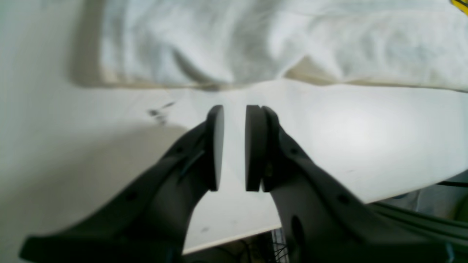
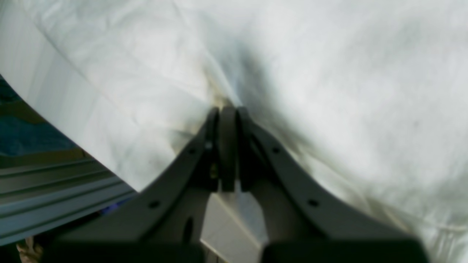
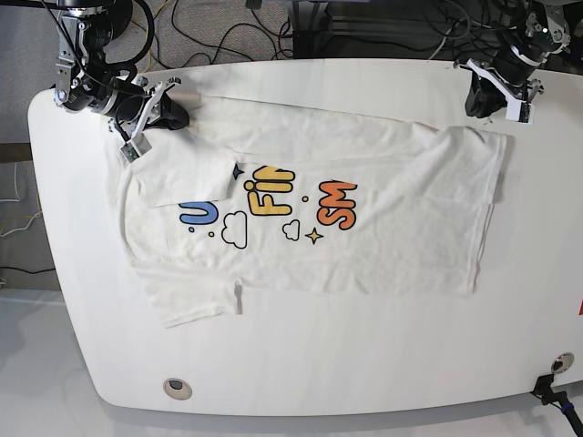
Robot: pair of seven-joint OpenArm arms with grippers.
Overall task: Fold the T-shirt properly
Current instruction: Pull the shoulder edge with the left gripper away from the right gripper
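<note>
The white T-shirt point(image 3: 364, 182) lies spread on the table, print side up, with yellow and orange letters, clouds and stars showing. A flap of its plain white cloth point(image 3: 182, 173) is folded over the left end of the print. My right gripper point(image 2: 227, 109) is shut on a pinch of the T-shirt point(image 2: 329, 73); in the base view the right gripper point(image 3: 179, 116) sits at the shirt's far left corner. My left gripper point(image 1: 234, 109) stands open over bare table, just short of the T-shirt's edge point(image 1: 256, 44). The base view places the left gripper point(image 3: 475, 102) beside the far right corner.
The white table point(image 3: 301, 364) has rounded corners and a cable grommet point(image 3: 178, 389) near its front edge. Cables hang behind its far edge point(image 3: 273, 27). A metal rail point(image 2: 55, 197) runs below the table edge by the right arm. A black clamp point(image 3: 556, 382) sits at the front right.
</note>
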